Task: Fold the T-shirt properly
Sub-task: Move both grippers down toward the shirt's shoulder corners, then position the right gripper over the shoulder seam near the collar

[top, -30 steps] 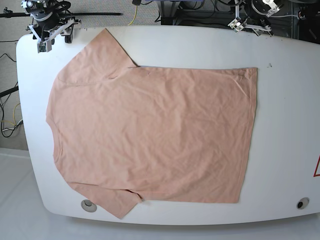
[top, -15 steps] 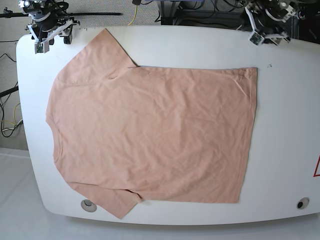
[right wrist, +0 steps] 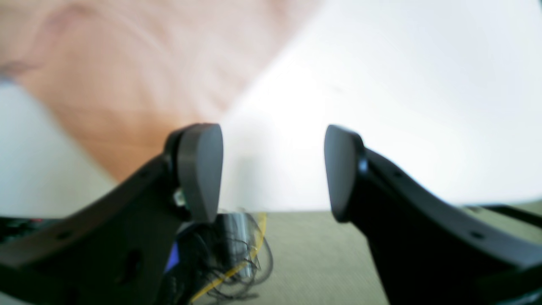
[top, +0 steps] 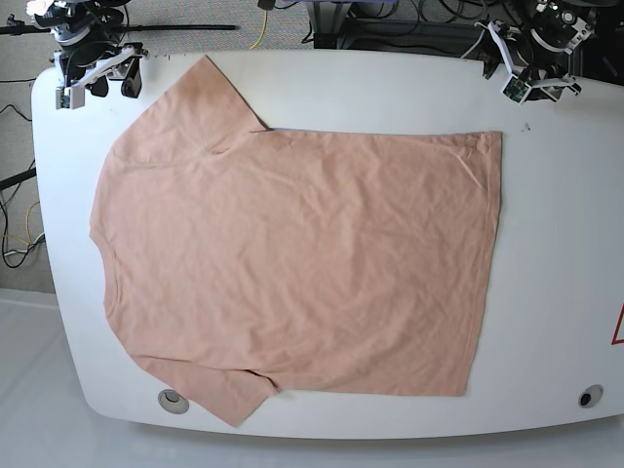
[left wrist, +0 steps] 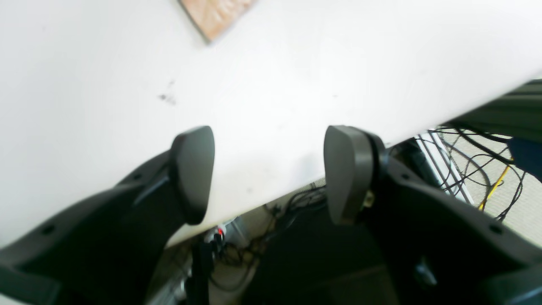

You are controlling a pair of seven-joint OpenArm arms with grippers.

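Note:
The salmon-pink T-shirt (top: pixel 292 258) lies spread flat on the white table (top: pixel 565 244), collar end to the left and hem to the right, lightly wrinkled. My left gripper (top: pixel 536 82) hovers open over the far right table edge, just beyond the shirt's far hem corner (left wrist: pixel 216 15). In the left wrist view its fingers (left wrist: pixel 192 173) stand wide apart with nothing between them. My right gripper (top: pixel 110 84) is open at the far left corner, beside the far sleeve (right wrist: pixel 127 76). Its fingers (right wrist: pixel 201 169) hold nothing.
Cables and equipment (top: pixel 390 19) lie beyond the far table edge. Round fittings sit near the front edge at the left (top: pixel 174 398) and right (top: pixel 590 396). A small dark speck (top: pixel 525 126) marks the table near the hem corner. A red mark (top: pixel 618 327) shows at the right edge.
The left arm has swung rightward along the far edge to the table's far right corner. The right arm has moved slightly left and toward the front. The T-shirt has not moved.

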